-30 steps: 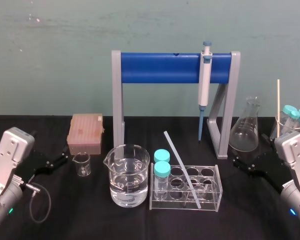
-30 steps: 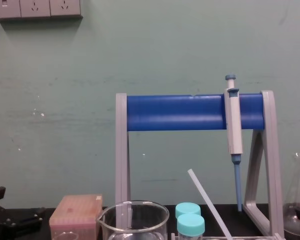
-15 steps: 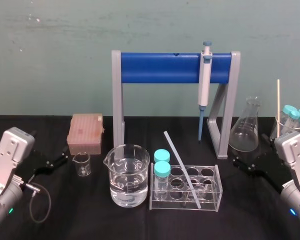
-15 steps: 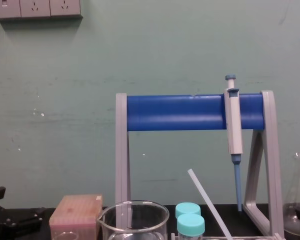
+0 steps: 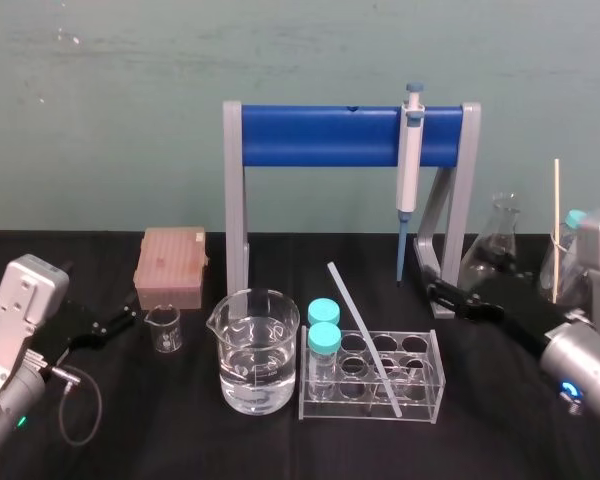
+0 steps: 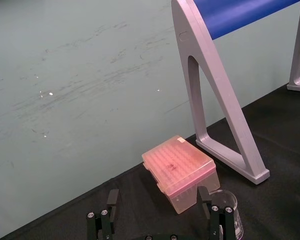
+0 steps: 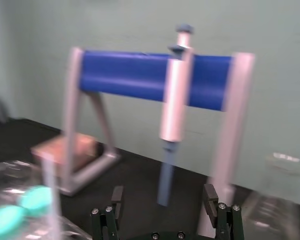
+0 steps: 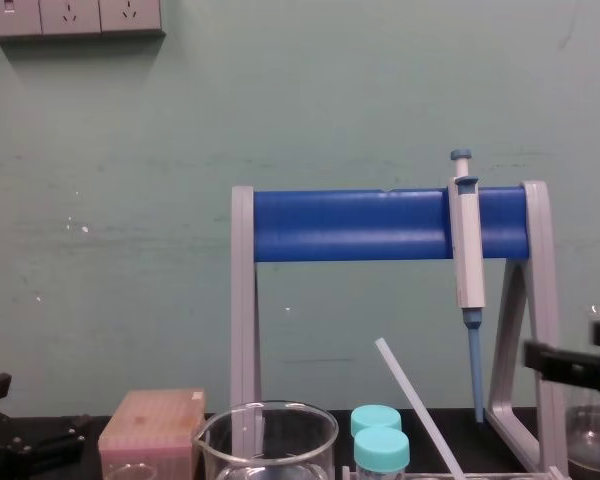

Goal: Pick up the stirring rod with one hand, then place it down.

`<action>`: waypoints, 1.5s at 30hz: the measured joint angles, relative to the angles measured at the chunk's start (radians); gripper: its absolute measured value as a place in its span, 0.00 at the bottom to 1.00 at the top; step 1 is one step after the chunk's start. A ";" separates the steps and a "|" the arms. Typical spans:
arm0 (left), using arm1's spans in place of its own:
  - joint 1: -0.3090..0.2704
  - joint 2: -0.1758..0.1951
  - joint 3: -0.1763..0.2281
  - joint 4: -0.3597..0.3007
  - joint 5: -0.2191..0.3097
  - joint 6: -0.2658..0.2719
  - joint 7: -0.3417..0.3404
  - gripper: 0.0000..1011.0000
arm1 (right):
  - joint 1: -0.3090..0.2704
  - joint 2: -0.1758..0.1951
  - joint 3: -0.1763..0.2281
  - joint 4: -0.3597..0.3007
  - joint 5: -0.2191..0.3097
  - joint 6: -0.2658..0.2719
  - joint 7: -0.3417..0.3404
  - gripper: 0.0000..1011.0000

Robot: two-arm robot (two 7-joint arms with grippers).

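Catching the right gripper (image 5: 458, 301) stretched in from the right, fingers (image 7: 208, 196) wide apart and clamped on nothing, tips near the right leg of the blue-barred stand (image 5: 340, 137) and off the back right corner of the clear rack (image 5: 432, 392). Spotting the stirring rod (image 5: 365, 338) untouched: lower end down in a front hole of that rack, upper end tilted up and back to the left, standing free above the two teal-capped tubes (image 5: 323, 325). Leaving the left gripper (image 5: 120, 322) parked at the far left beside the small beaker (image 5: 163, 328), likewise spread and empty. Calling this the approach, with no grasp made yet. Aim for the bare stretch of rod above the rack rim, well short of the top end. Turn the wrist to bring both fingers square across the slant. Keep clear of the pipette (image 5: 410, 170) hanging on the stand behind, and of the big beaker (image 5: 258, 350) of clear liquid to the left. Centre the rod between the fingers before closing: thin, smooth, probably slippery, apt to roll out of an off-centre pinch. Close fully but without a snap. Draw it out along its own lean, not straight up, or risk levering the light rack over. After that, pick a bare patch of black table (image 5: 480, 440) and lower the rod flat before letting go
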 joint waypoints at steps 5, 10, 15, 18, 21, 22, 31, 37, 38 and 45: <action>0.000 0.000 0.000 0.000 0.000 0.000 0.000 0.99 | 0.010 -0.016 -0.008 -0.035 0.064 0.053 0.100 0.99; 0.000 0.000 0.000 0.000 0.000 0.000 0.000 0.99 | 0.016 -0.025 -0.033 -0.072 0.073 0.072 0.183 0.99; 0.000 0.000 0.000 0.000 0.000 0.000 0.000 0.99 | 0.022 -0.028 -0.050 -0.085 0.063 0.081 0.226 0.99; 0.000 0.000 0.000 0.000 0.000 0.000 0.000 0.99 | 0.030 -0.031 -0.060 -0.084 0.052 0.092 0.237 0.99; 0.000 0.000 0.000 0.000 0.000 0.000 0.000 0.99 | 0.045 -0.040 -0.070 -0.070 0.035 0.114 0.233 0.99; 0.000 0.000 0.000 0.000 0.000 0.000 0.000 0.99 | 0.054 -0.047 -0.075 -0.062 0.024 0.126 0.225 0.99; 0.000 0.000 0.000 0.000 0.000 0.000 0.000 0.99 | 0.107 -0.095 -0.099 -0.006 -0.020 0.174 0.197 0.99; 0.000 0.000 0.000 0.000 0.000 0.000 0.000 0.99 | 0.138 -0.124 -0.114 0.034 -0.037 0.187 0.205 0.99; 0.000 0.000 0.000 0.000 0.000 0.000 0.000 0.99 | 0.144 -0.130 -0.117 0.043 -0.042 0.189 0.205 0.99; 0.000 0.000 0.000 0.000 0.000 0.000 0.000 0.99 | 0.162 -0.151 -0.121 0.077 -0.062 0.201 0.198 0.99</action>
